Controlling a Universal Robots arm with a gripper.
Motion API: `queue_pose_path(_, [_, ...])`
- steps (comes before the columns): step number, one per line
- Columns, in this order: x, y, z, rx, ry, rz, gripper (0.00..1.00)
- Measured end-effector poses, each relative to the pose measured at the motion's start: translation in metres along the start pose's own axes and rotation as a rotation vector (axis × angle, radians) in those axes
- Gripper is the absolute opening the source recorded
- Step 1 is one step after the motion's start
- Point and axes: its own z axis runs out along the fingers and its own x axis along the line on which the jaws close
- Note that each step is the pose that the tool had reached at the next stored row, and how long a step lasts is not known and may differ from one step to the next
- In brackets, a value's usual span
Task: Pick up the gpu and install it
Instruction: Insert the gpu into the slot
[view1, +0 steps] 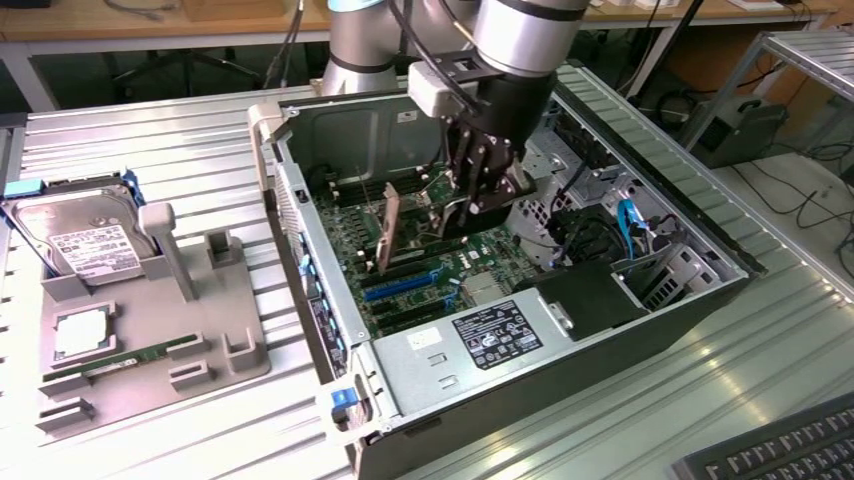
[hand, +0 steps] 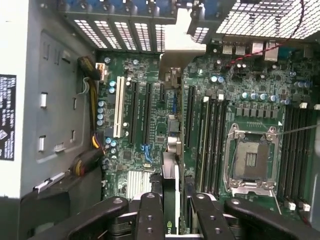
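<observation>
Claw (hand: 172, 207) clenched on the gpu (hand: 171, 165), card upright edge-on between its fingers, over the motherboard (hand: 150, 125) slots

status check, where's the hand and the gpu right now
Hand inside the open pc case, fingers either side of the gpu. Gpu stands on edge over the motherboard slots. Nothing seen blocking.

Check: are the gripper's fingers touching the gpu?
Touching. In the wrist view the gripper has its fingers closed against both sides of the upright gpu.
</observation>
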Motion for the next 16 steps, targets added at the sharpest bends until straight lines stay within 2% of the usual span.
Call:
queue_pose_path(5, [-0.001,0.0045,0.0106,-0.0009,0.0001,0.033,0.26])
queue_pose_path(8, [-0.001,0.013,0.0179,-0.001,-0.0001,0.038,0.26])
queue_pose_path(12, [-0.002,0.0287,0.0261,-0.001,-0.0002,0.038,0.26])
queue_pose_path(16, [-0.003,0.0375,0.0328,-0.0011,-0.0005,0.042,0.26])
